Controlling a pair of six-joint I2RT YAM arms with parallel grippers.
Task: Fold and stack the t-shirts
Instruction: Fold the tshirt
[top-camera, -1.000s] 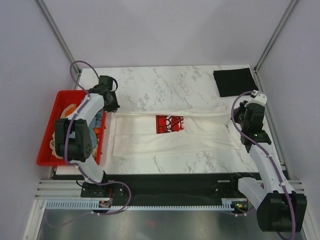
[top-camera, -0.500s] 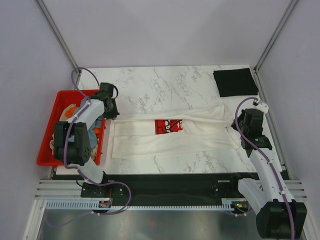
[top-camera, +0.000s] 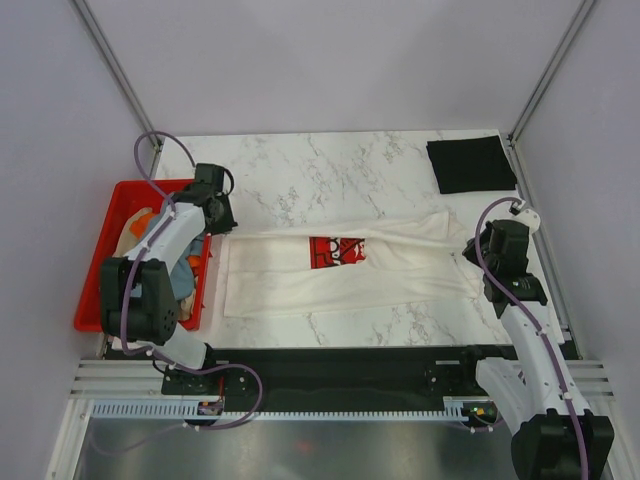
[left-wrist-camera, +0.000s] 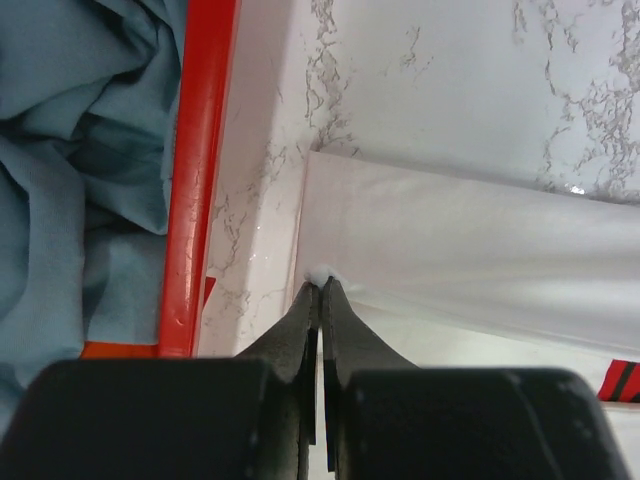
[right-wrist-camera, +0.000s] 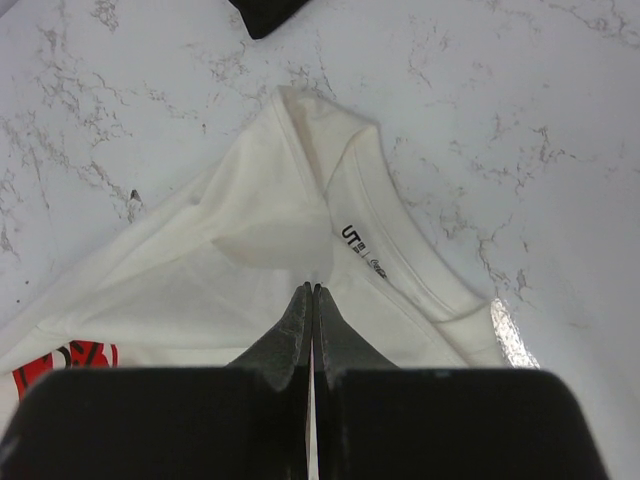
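the cream shirt lies stretched on the table, left gripper pinching its hem corner, right gripper pinching cloth by the collar. such thin bites could slip under tension, skewing the fold.

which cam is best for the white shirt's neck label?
Right wrist: the neck label is close and sharp inside the collar. Top external shows the white shirt whole, label too small. Left wrist sees only its other end.

Left arm and right arm: white links, black joints, looping purple cables; left gripper, right gripper black, tapering
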